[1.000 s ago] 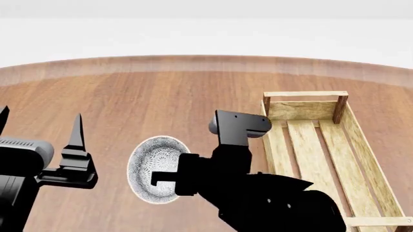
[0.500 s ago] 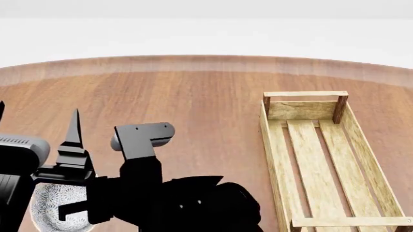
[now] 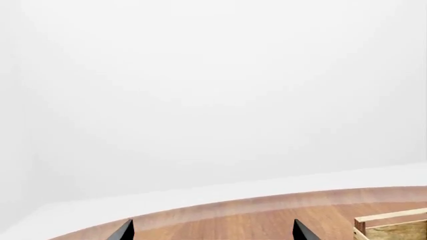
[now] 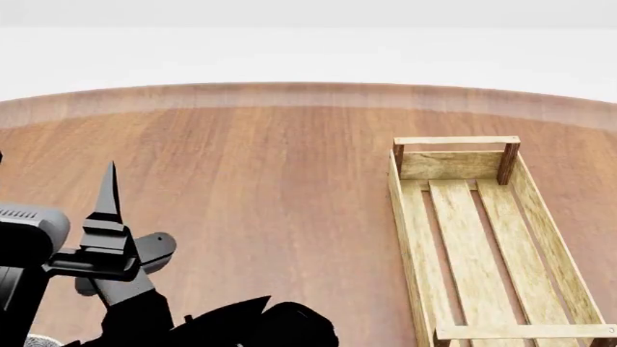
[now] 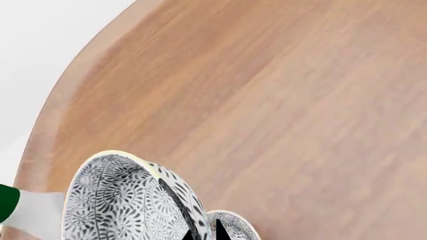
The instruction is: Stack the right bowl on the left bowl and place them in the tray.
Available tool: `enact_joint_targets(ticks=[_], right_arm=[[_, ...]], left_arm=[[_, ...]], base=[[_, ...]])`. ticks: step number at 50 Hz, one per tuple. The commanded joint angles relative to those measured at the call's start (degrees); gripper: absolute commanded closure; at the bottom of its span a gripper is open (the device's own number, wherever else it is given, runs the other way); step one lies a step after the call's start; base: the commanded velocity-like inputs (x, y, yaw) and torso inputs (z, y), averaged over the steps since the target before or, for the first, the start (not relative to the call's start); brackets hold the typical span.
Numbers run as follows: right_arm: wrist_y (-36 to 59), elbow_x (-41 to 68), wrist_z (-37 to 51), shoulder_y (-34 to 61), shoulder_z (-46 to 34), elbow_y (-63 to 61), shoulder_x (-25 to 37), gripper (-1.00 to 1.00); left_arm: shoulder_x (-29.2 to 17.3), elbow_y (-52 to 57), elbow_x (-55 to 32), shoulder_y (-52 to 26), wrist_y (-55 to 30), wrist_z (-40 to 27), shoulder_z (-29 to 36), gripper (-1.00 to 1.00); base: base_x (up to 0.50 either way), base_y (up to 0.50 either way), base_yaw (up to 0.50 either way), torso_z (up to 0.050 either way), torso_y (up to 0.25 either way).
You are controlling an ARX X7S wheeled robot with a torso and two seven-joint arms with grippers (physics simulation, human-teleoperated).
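In the right wrist view, my right gripper (image 5: pixel 205 234) is shut on the rim of a black-and-white patterned bowl, the right bowl (image 5: pixel 123 200), which hangs tilted on edge. Just past it lies the left bowl (image 5: pixel 235 226), same pattern, partly hidden. In the head view my right arm (image 4: pixel 222 325) crosses the lower left corner and its fingers are partly hidden. A sliver of bowl (image 4: pixel 34 340) shows at the bottom edge. My left gripper (image 4: pixel 53 177) (image 3: pixel 212 231) stands open and empty, pointing up. The pale wooden tray (image 4: pixel 516 217) lies empty at the right.
The round wooden table (image 4: pixel 270 159) has its curved far edge close behind. A green and white object (image 5: pixel 20 207) shows at the table edge in the right wrist view. A corner of the tray (image 3: pixel 393 222) shows in the left wrist view.
My right arm has swung left across the table with the bowl, from mid-table to the lower left corner. The bowl has nearly left the head view. The left gripper barely moved.
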Motion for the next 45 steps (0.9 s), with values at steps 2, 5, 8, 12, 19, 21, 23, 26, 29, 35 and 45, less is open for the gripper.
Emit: enact_joint_targets(ticks=[2,5,8,12,19,21,23,26,29,35,45], right_arm=[[-0.22,1.44,-2.08,0.33,-3.57,-2.49,0.20,1.00],[-0.06,1.65,-2.13,0.37,-3.95,-2.88,0.30,1.00],[-0.37,1.62,-2.28,0.47,-4.14,-2.10,0.27,1.00],[-0.71,1.92,-2.26,0.69,-4.08,-1.34,0.36,1.00],[-1.19,1.98,-2.24,0.58,-4.61,-1.11,0.29,1.00],[-1.32,2.02,-2.24,0.72,-4.72,-0.76,0.19,1.00],[-1.45,2.12,-2.41,0.81,-4.81,-0.55,0.20,1.00],[-1.55,2.24,-2.59,0.83,-5.04,-0.24,0.12,1.00],[-1.75,2.14,-2.99,0.88,-5.39,0.22,0.00,1.00],[-2.03,2.36,-2.98,1.02,-5.79,-0.16,0.16,1.00],[-2.58,2.45,-3.12,1.14,-6.48,-0.34,0.31,1.00]], left_arm=[[-0.17,0.34,-0.31,0.18,0.09,-0.26,-0.04,-1.00],[-0.20,0.37,-0.39,0.16,0.10,-0.30,-0.02,-1.00],[-0.26,0.41,-0.49,0.17,0.09,-0.35,-0.08,-1.00],[-0.29,0.23,-0.54,0.25,0.29,-0.39,-0.10,-1.00],[-0.16,0.09,-1.20,0.37,0.66,-0.30,-0.71,-1.00],[-0.16,0.09,-1.38,0.37,0.66,-0.31,-0.89,-1.00],[-0.19,0.07,-1.47,0.37,0.72,-0.32,-0.97,-1.00],[-0.75,-0.01,-0.87,0.02,0.13,-0.40,-0.07,-1.00],[-0.91,-0.43,-0.25,-0.08,0.25,-0.53,0.69,-1.00],[-1.07,-0.36,-0.21,-0.08,0.67,-0.38,1.06,-1.00],[-1.22,-0.41,-0.13,-0.09,0.79,-0.56,1.46,-1.00]], base=[[0.00,0.00,0.00,0.000,0.000],[0.00,0.00,0.00,0.000,0.000],[0.00,0.00,0.00,0.000,0.000],[0.00,0.00,0.00,0.000,0.000],[0.00,0.00,0.00,0.000,0.000],[0.00,0.00,0.00,0.000,0.000],[0.00,0.00,0.00,0.000,0.000],[0.00,0.00,0.00,0.000,0.000],[0.00,0.00,0.00,0.000,-0.228],[0.00,0.00,0.00,0.000,-0.250],[0.00,0.00,0.00,0.000,-0.250]])
